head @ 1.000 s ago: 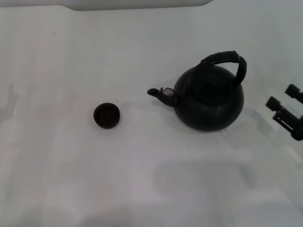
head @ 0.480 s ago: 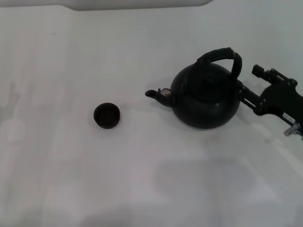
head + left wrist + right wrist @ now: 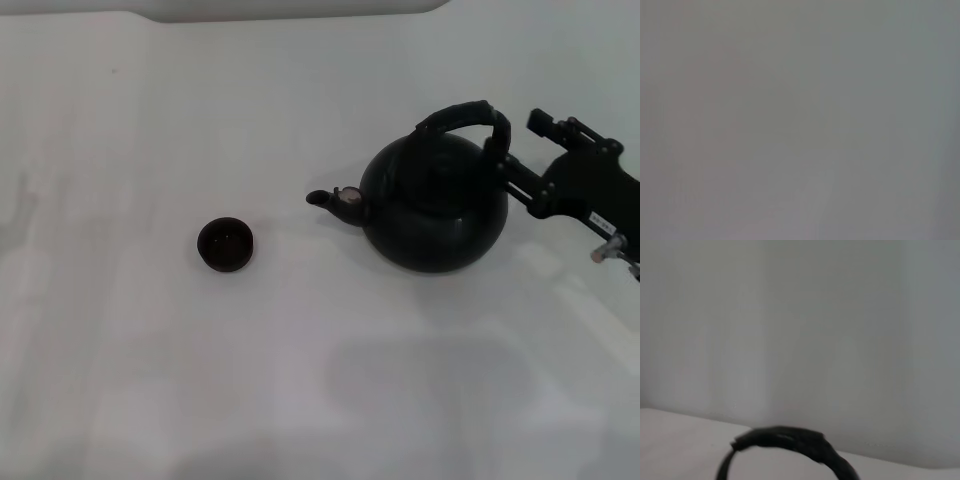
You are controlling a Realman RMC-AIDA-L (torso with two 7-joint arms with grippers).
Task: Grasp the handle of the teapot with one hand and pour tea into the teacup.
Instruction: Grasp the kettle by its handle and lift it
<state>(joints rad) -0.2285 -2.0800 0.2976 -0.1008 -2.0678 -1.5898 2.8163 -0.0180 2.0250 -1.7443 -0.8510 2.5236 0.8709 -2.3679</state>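
The matte black teapot (image 3: 432, 205) stands on the white table, right of centre, with its spout (image 3: 332, 199) towards the teacup. Its thick black arched handle (image 3: 462, 113) spans the top and also shows in the right wrist view (image 3: 790, 439). The tiny dark teacup (image 3: 225, 244) sits well to the left of the spout. My right gripper (image 3: 515, 148) is at the right end of the handle. Its fingers (image 3: 512, 178) are apart, one touching the pot's right side. The left gripper is out of view.
The white table (image 3: 300, 380) spreads around both objects. A pale raised edge (image 3: 290, 8) runs along the far side. The left wrist view shows only a blank grey surface.
My right gripper has come in from the right edge to the teapot's handle end. The teapot has shifted a little to the left. The teacup has not moved.
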